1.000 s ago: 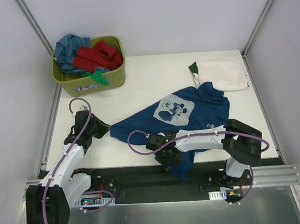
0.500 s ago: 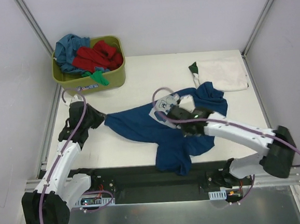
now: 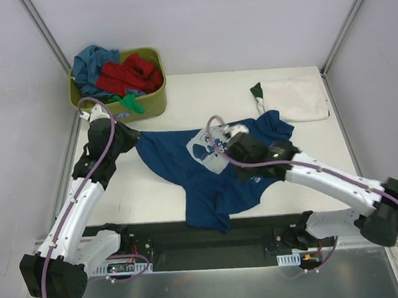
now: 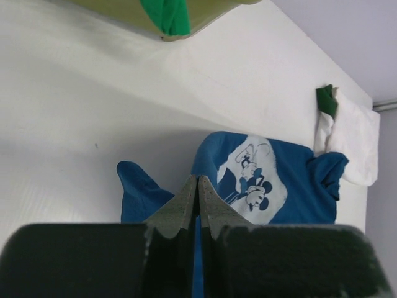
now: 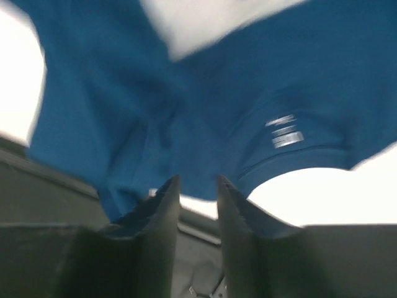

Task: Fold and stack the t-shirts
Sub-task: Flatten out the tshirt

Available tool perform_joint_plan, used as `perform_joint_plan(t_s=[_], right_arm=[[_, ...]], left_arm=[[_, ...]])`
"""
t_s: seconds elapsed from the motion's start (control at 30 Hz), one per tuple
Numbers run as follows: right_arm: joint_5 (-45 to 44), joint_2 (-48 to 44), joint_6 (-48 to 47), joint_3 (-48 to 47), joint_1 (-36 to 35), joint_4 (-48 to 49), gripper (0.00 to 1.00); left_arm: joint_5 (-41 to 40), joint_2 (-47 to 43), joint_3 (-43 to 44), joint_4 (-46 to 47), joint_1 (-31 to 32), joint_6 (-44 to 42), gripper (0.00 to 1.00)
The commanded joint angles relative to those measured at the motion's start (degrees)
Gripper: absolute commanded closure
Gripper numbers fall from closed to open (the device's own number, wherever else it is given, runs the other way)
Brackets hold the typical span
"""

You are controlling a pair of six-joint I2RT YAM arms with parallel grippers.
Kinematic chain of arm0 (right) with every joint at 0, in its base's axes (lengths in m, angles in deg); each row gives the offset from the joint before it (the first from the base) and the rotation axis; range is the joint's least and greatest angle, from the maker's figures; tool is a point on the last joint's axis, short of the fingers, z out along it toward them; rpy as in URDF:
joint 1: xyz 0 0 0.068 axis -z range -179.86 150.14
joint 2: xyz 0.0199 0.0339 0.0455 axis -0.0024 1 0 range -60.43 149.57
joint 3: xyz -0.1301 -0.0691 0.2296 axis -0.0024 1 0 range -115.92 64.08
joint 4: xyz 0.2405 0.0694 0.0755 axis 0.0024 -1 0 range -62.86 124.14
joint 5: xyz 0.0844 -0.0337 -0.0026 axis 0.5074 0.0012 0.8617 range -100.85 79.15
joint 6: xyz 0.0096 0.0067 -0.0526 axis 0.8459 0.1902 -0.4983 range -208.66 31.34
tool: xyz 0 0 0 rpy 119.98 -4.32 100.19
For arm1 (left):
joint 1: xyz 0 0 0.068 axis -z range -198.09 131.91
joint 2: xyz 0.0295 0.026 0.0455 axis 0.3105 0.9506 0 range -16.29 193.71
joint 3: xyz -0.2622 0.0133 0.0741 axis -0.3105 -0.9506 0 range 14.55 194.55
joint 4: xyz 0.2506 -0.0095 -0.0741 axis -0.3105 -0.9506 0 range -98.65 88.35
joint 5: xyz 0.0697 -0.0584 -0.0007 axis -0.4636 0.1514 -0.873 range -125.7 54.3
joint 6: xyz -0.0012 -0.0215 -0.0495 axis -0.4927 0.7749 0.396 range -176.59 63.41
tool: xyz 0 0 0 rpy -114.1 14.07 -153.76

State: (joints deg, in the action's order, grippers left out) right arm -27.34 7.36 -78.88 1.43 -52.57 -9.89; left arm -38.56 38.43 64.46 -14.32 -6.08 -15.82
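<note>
The dark navy t-shirt (image 3: 208,176) with its white cartoon print lies stretched across the table, its lower hem hanging over the near edge. My left gripper (image 3: 130,136) is shut on the shirt's left end, next to the tub; in the left wrist view (image 4: 198,180) blue cloth shows between the closed fingers. My right gripper (image 3: 241,161) hovers over the shirt's middle. In the blurred right wrist view (image 5: 197,180) its jaws are slightly apart with nothing between them, above the navy cloth (image 5: 186,93). A folded white t-shirt (image 3: 295,98) lies on a dark green one (image 3: 256,90) at the back right.
The olive-green tub (image 3: 123,110) at the back left holds red (image 3: 127,72), teal (image 3: 89,61) and green (image 3: 130,102) tees. The black arm base (image 3: 213,241) runs along the near edge. Frame posts stand at the back corners.
My left gripper pulled the shirt's left end up towards the tub. My right gripper moved empty from the near edge up over the shirt, which now lies more spread out to the left.
</note>
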Motion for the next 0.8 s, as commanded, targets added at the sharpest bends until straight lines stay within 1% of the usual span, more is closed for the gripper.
perform_joint_plan(t_s=[0.0, 0.03, 0.07, 0.1, 0.17, 0.27, 0.37, 0.47, 0.6, 0.67, 0.7, 0.77], right_arm=[[8.23, 7.17, 2.85, 1.75, -12.02, 3.33, 0.59], [8.75, 10.4, 4.62, 1.57, -13.63, 3.95, 0.54], [10.84, 12.09, 6.29, 1.57, -15.91, 4.65, 0.45], [11.47, 13.58, 9.52, 2.0, -17.07, 6.05, 0.42], [11.48, 17.8, 12.88, 2.45, -20.13, 7.11, 0.35], [10.08, 22.64, 17.98, 2.62, -23.3, 7.38, 0.3], [8.67, 25.72, 22.12, 3.41, -24.89, 6.5, 0.28], [9.45, 27.39, 25.02, 5.69, -25.51, 6.85, 0.27], [9.46, 27.49, 26.96, 8.51, -26.04, 6.68, 0.3], [8.94, 27.13, 27.22, 9.39, -25.95, 6.68, 0.35], [8.76, 27.13, 27.05, 9.39, -25.95, 6.85, 0.39], [8.23, 27.57, 26.87, 8.95, -25.95, 6.94, 0.61]], left_arm=[[-3.29, -0.49, -4.1, -1.22, 0.12, -1.75, 1.0], [-3.47, -0.75, -4.9, -1.57, 0.12, -1.75, 1.0], [-3.82, -0.93, -5.69, -1.57, 0.12, -1.49, 1.0], [-4.44, -1.45, -7.18, -1.83, 0.12, -1.4, 1.0], [-4.88, -2.07, -8.59, -2.1, 0.21, -1.4, 1.0], [-4.97, -3.74, -11.05, -2.36, 0.12, -1.57, 1.0], [-4.88, -4.79, -12.11, -2.63, 0.12, -1.66, 1.0], [-4.97, -5.5, -12.9, -2.8, 0.12, -1.58, 1.0], [-4.97, -5.76, -13.17, -2.98, 0.12, -1.31, 1.0], [-5.06, -5.59, -13.26, -3.07, 0.12, -1.05, 1.0], [-5.14, -5.68, -13.26, -3.07, 0.12, -0.96, 1.0], [-5.15, -5.41, -13.09, -3.15, 0.12, -0.87, 1.0]])
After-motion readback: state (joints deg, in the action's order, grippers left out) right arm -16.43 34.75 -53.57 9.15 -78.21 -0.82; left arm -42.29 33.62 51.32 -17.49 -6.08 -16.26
